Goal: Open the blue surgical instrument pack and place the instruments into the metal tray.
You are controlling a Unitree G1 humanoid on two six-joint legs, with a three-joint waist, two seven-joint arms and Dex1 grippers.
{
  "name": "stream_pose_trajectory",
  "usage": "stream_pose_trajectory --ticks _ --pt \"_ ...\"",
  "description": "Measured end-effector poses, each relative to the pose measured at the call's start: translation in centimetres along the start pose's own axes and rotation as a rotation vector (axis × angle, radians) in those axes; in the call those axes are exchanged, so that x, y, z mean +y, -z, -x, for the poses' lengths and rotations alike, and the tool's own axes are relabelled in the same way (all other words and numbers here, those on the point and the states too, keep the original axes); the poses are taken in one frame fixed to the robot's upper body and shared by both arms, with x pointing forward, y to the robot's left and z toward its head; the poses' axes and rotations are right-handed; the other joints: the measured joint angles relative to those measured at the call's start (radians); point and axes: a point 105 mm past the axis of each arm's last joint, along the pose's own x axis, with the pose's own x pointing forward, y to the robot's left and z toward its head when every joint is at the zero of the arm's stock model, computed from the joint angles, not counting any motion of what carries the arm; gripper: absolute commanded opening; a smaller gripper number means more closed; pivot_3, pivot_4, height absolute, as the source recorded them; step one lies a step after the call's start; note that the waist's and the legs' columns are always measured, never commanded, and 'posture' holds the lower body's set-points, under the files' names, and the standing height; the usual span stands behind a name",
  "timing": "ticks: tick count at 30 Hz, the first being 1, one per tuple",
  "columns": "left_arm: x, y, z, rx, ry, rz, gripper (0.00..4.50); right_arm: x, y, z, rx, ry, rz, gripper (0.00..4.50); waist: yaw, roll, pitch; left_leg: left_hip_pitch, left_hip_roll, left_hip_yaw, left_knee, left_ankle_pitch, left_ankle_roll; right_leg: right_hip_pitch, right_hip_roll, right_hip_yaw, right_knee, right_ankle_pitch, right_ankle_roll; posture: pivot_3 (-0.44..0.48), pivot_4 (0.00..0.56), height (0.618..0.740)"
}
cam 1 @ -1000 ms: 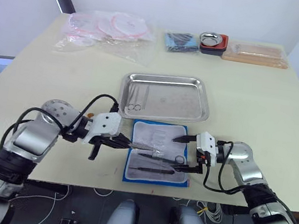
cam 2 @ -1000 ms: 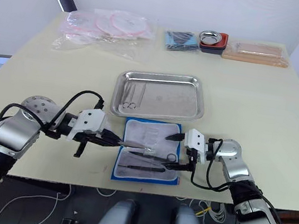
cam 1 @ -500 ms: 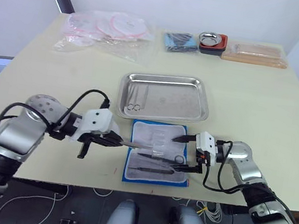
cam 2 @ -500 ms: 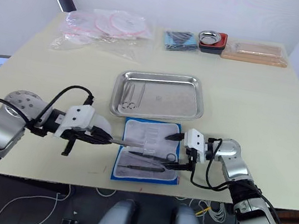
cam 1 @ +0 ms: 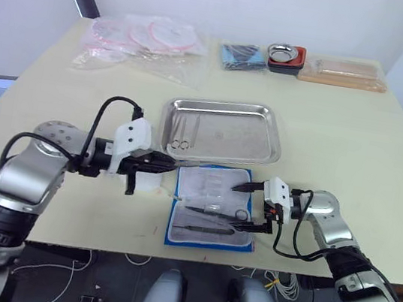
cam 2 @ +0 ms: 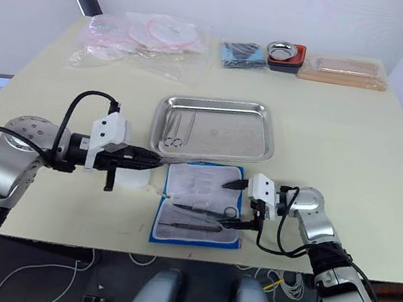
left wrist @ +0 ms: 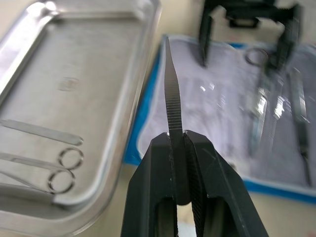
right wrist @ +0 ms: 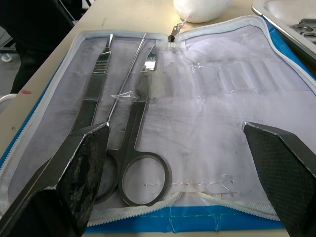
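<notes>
The blue surgical instrument pack [cam 1: 212,207] lies open at the table's front edge, whitish lining up. Scissors [right wrist: 140,148] and two thin straight instruments [right wrist: 94,94] are tucked in its near half. The metal tray [cam 1: 242,134] sits just beyond it, with ring-handled scissors and a straight tool [cam 1: 183,133] at its left end. My left gripper [cam 1: 160,164] is shut on straight tweezers [left wrist: 170,84], held above the table by the tray's near left corner and pointing right. My right gripper [cam 1: 248,207] stands open over the pack's right edge, one finger on each side of the lining.
Along the far edge lie clear plastic bags [cam 1: 146,40], a small blue packet [cam 1: 242,55], a round steel bowl on a red base [cam 1: 288,55] and a tan box [cam 1: 344,72]. The table's front edge runs just below the pack.
My left gripper drew the tweezers leftward out of the pack, then lifted them higher. The right gripper has not moved.
</notes>
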Motion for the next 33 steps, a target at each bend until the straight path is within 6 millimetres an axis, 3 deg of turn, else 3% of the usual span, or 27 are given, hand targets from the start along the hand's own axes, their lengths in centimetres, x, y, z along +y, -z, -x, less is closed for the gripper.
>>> stream_pose_trajectory --ticks 8,14,18,33 --pt "3.1 -1.6 -4.1 -0.095 -0.349 0.207 0.03 0.0 0.0 0.0 -0.003 -0.001 0.006 4.50 -0.002 -0.001 0.000 -0.001 0.000 -0.001 0.003 0.000 0.000 0.001 0.000 -0.001 0.001 0.001 0.000 0.000 0.150 0.740" --pt "4.4 -0.8 -7.0 -0.028 -0.604 0.246 0.03 0.0 0.1 0.0 -0.003 0.007 0.004 4.50 0.001 -0.001 -0.001 0.000 -0.001 -0.003 0.004 0.000 0.000 0.002 0.000 -0.002 0.001 0.001 -0.001 0.000 0.150 0.740" --pt "3.7 0.2 -9.7 0.001 -0.706 0.364 0.03 0.0 0.0 -0.1 -0.006 0.009 0.005 4.50 -0.002 -0.002 -0.001 -0.001 -0.001 -0.002 0.004 0.000 0.000 0.002 0.000 -0.001 0.001 0.002 -0.001 0.000 0.150 0.740" --pt "3.8 2.0 -11.4 0.072 -0.890 0.584 0.03 0.0 0.1 0.0 -0.005 0.011 0.004 4.50 -0.001 -0.002 -0.001 -0.001 -0.001 -0.003 0.004 0.000 -0.001 0.002 0.000 -0.002 0.001 0.002 -0.001 0.000 0.150 0.740"
